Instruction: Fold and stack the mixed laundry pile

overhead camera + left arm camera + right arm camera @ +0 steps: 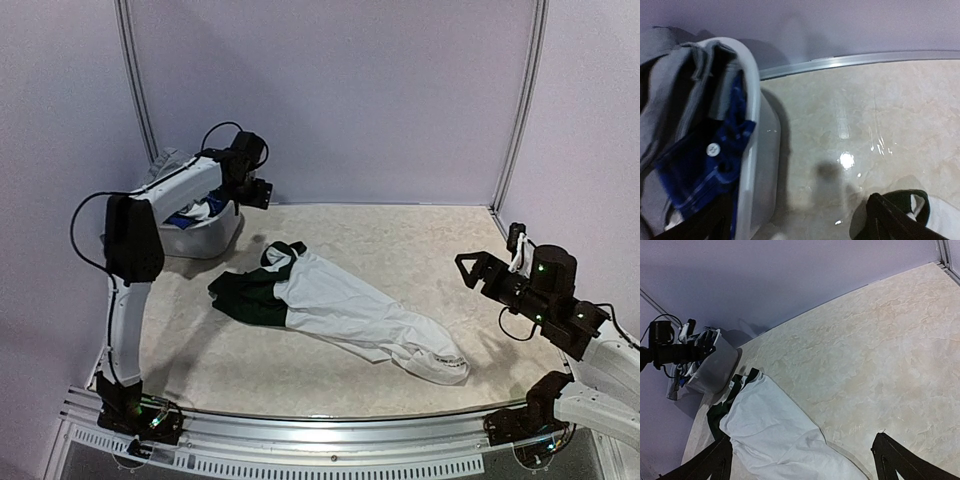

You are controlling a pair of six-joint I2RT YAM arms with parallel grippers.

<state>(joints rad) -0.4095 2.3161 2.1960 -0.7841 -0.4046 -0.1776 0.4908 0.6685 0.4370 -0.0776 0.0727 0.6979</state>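
Step in hand, as I read it: start of the 1st fold. One garment is out on the counter (430, 235), rest of the pile sits in the basket (205, 240) at the far-left corner. Nothing folded or stacked yet

White tee (350, 310) w/ dark green sleeves lies diagonally across the middle of the counter. Collar + sleeves point toward the far-left corner, near the basket; hem points toward the near edge, right of centre. It's bunched into a narrow strip w/ the sleeves crumpled, not flat

In the basket: blue plaid piece (700, 165) w/ a white button draped at the rim, grey cloth (665, 95) beside it

Left fingers (885, 217): spread wide, nothing between them, hovering by the basket's rim on the side facing the tee. The tee's collar just shows by one fingertip in the wrist view. Right fingers (890, 455): also wide apart + empty, up over the right side of the counter, apart from the tee

Next move prob calls for both arms coming down to the tee: one pinch at the collar/shoulder end, one at the hem, then pull apart to spread it flat before any fold. Cloth lies thin on the counter, so the pinch must go low. Left is close to the collar; right has the longer reach. Left could instead dip into the basket for the plaid piece, can't tell
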